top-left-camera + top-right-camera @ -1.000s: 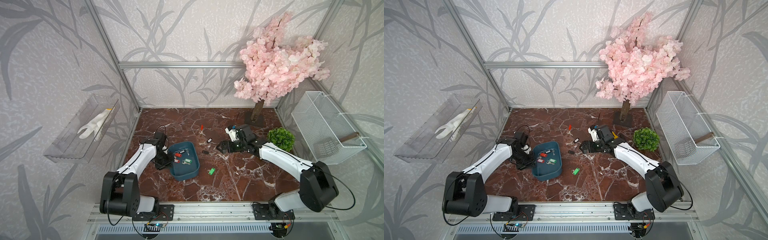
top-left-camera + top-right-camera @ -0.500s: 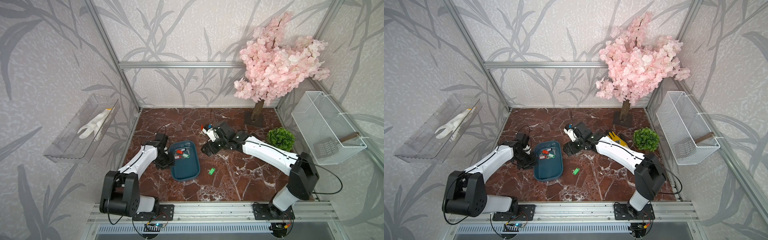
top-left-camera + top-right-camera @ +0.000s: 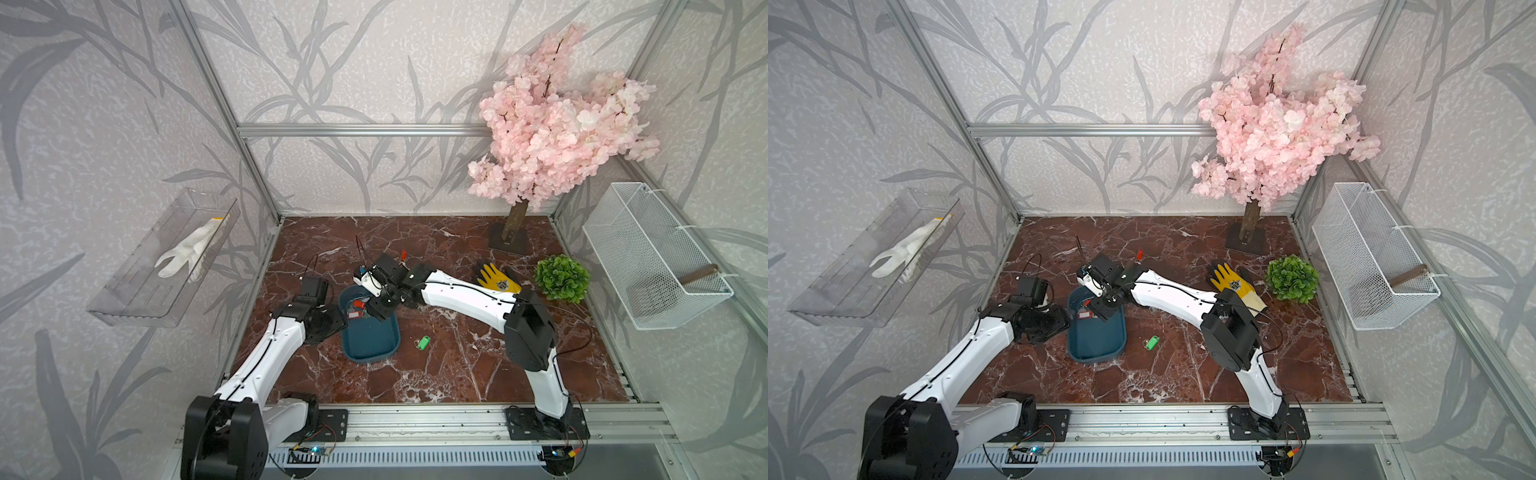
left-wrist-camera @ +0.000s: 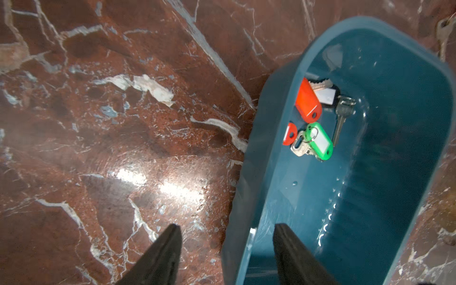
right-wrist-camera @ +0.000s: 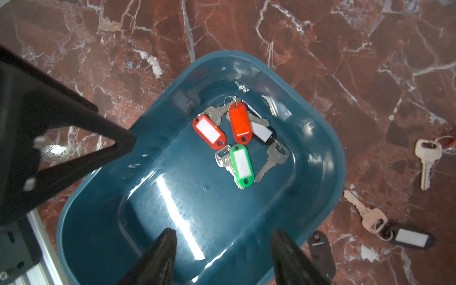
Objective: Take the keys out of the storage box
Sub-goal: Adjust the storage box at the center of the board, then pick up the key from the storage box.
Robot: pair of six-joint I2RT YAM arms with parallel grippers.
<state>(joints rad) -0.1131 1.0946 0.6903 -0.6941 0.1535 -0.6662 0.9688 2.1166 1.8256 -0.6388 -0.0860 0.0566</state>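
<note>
Teal storage box holds keys, bunched at far end. Empty right gripper half open over box: descend straight, pinch single tag. Empty left gripper, jaws apart, straddles box rim.

Robot lab cell, aluminium frame

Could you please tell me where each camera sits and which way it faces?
Top views: high at the front, facing down over the whole table; the left arm and right arm show in both.
Left wrist: on the left arm, facing down at the box wall; the open left fingers straddle it.
Right wrist: on the right arm, facing down into the box at the keys; the open right fingers and the left arm's end show.
Shared: both wrist views show the box and green tag.
</note>
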